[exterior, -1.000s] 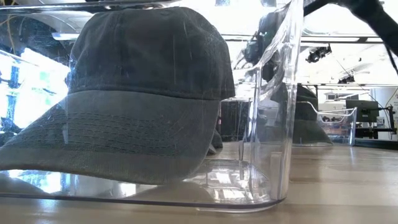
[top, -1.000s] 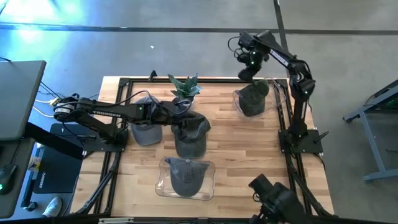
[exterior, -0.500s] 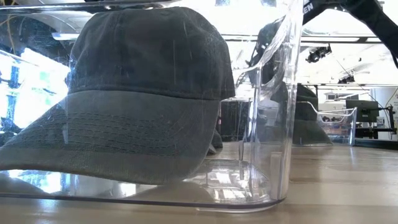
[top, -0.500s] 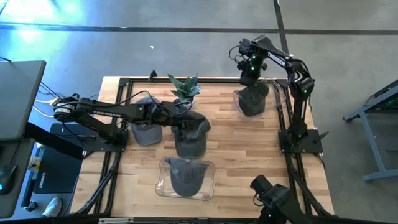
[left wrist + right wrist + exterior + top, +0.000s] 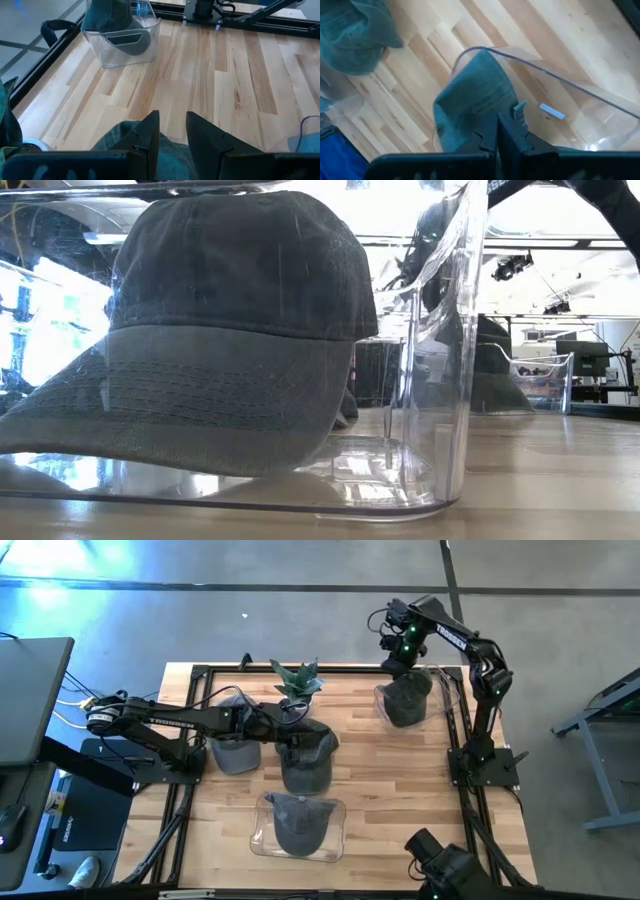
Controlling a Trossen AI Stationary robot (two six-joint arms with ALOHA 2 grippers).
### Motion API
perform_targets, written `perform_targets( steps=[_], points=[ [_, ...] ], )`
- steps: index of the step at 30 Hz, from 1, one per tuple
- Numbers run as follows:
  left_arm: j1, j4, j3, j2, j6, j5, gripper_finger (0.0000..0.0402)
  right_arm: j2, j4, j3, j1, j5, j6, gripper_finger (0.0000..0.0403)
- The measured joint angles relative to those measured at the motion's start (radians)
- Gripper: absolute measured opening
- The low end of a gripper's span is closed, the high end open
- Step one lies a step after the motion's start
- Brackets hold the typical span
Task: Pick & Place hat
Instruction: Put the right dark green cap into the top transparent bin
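Dark and pinched tight, our right hand [image 5: 496, 131] has just shut its last sliver of gap and swung slightly along the far right corner, above the hat [image 5: 406, 698] in the clear bin [image 5: 443, 692]. In our wrist view the shut fingers hang over that hat's crown, but we cannot tell whether any cloth is caught between them; we judge this the start of a pick rather than a lift, since the hat sits in its bin as it did a second ago. Our left hand [image 5: 171, 131] has not stirred: it stays part-closed over the cap [image 5: 306, 754] at mid-worktop, denim showing under its fingers, though whether it grips we cannot tell. Outward from there, washed grey-green cotton caps with stitched brims lie soft and slumped: one at the left [image 5: 235, 746], one in the near tray [image 5: 297, 822], whose curved clear plastic walls look rigid and glossy. A spiky potted plant [image 5: 296, 680] stands at the far edge. Pale butcher-block planks make up the worktop [image 5: 380, 790], framed in black rail.
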Motion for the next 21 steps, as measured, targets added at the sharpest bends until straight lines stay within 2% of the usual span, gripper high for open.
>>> perform_targets(
  steps=[4, 7, 9, 13, 18, 21],
  points=[
    [0.0, -0.002, 0.0, 0.0, 0.0, 0.0, 0.0092, 0.0, 0.0, 0.0, 0.018, 0.042, -0.009, 0.0001],
    [0.0, 0.0, 0.0, 0.002, 0.0, 0.0, 0.0092, 0.002, 0.0, 0.0, 0.024, 0.263, -0.022, 0.0001],
    [0.0, 0.005, 0.001, 0.012, 0.0, 0.0, 0.0092, 0.008, 0.0, 0.0, 0.018, 0.335, -0.004, 0.0],
    [0.0, 0.005, 0.001, 0.013, 0.0, 0.0, 0.0092, 0.009, -0.001, 0.0, 0.0, 0.232, 0.0, 0.0],
    [0.0, -0.001, 0.001, 0.013, 0.0, 0.0, 0.0092, 0.009, -0.001, 0.0, -0.001, 0.2, 0.016, 0.0],
    [0.0, -0.004, 0.001, 0.013, 0.0, 0.0, 0.0092, 0.002, 0.0, 0.0, -0.002, 0.089, 0.013, 0.0]
  ],
)
